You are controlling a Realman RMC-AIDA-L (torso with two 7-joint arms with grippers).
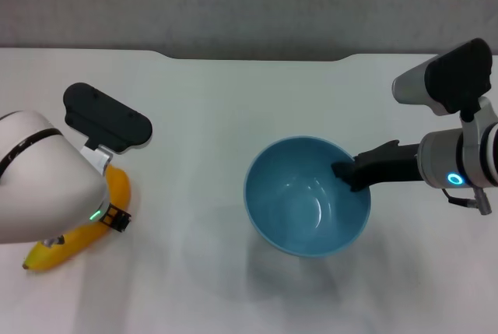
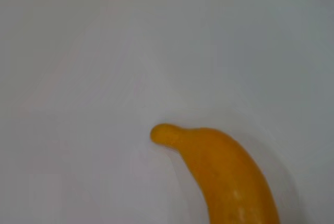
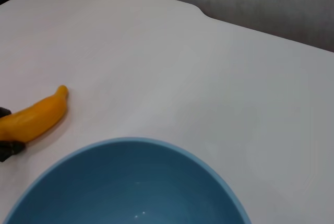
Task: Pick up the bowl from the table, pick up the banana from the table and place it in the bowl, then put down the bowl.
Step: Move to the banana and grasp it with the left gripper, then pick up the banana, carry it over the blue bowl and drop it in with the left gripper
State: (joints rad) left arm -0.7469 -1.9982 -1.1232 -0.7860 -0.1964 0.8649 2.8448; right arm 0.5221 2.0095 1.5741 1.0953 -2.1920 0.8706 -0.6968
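Note:
The light-blue bowl (image 1: 307, 194) hangs a little above the white table (image 1: 210, 108), casting a shadow below it. My right gripper (image 1: 346, 172) is shut on its right rim, one finger inside the bowl. The bowl (image 3: 135, 182) is empty. At the near left the yellow banana (image 1: 66, 247) lies on the table, and my left gripper (image 1: 111, 211) is down over its middle, with the wrist hiding much of it. The left wrist view shows the banana's stem end (image 2: 229, 182) close up. From the right wrist the banana (image 3: 39, 117) is seen at the left edge.
A shallow notch (image 1: 257, 57) cuts the table's far edge, with a grey wall behind it. Bare white tabletop lies between the banana and the bowl.

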